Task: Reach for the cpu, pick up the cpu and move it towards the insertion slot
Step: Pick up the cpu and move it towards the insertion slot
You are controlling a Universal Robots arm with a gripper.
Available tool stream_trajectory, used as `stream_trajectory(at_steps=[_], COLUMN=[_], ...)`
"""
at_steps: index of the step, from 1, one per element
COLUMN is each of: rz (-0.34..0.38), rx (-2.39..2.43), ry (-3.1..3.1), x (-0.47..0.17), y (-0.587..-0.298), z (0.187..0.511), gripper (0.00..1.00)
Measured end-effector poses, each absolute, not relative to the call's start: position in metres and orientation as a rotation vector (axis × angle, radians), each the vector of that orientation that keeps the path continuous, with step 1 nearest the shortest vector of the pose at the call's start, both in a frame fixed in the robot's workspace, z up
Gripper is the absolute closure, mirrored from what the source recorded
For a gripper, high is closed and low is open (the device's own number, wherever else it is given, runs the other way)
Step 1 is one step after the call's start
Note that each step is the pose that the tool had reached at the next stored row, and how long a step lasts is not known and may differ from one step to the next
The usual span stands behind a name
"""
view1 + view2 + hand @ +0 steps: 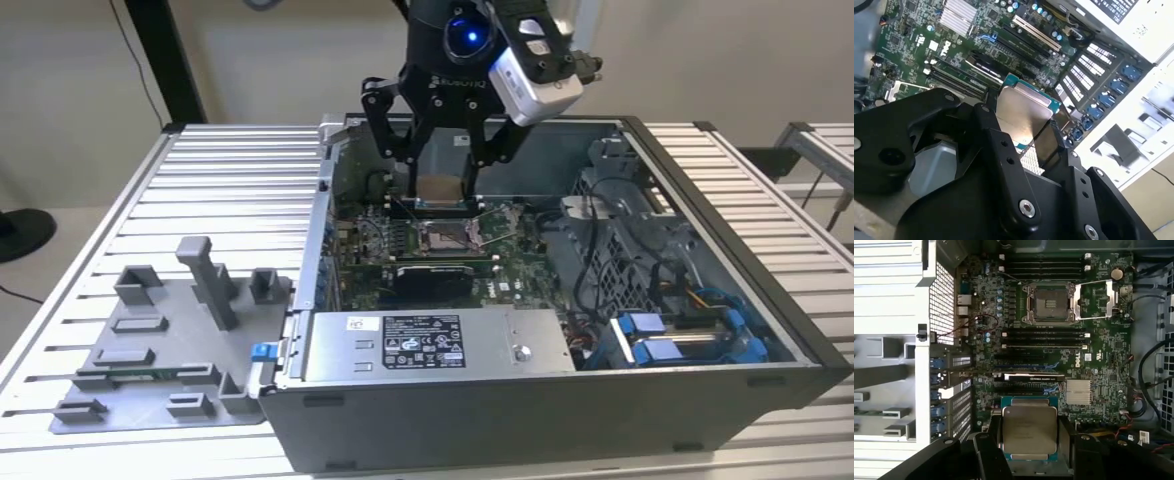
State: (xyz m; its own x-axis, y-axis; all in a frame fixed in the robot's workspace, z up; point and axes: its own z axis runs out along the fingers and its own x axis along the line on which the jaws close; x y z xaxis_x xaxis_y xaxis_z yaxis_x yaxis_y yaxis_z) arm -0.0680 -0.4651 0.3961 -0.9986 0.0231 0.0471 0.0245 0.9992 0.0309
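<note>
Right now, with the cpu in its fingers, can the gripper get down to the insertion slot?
Probably yes. The gripper holds the cpu above the motherboard inside the open case, and the insertion slot lies uncovered with its metal frame flipped aside. Nothing visibly stands between them.

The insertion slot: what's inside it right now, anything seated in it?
Nothing is seated: the insertion slot shows its bare dark centre, with its metal cover plate swung open beside it. The cpu is held in the gripper, apart from the slot, above the green motherboard.
</note>
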Motion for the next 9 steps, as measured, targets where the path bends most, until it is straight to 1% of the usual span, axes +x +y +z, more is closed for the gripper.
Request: stream_trajectory(at_steps=[9], rz=[-0.049], rx=[-0.037], ry=[-3.094], x=[-0.053], y=[-0.461], z=[0.396], gripper=[1.00])
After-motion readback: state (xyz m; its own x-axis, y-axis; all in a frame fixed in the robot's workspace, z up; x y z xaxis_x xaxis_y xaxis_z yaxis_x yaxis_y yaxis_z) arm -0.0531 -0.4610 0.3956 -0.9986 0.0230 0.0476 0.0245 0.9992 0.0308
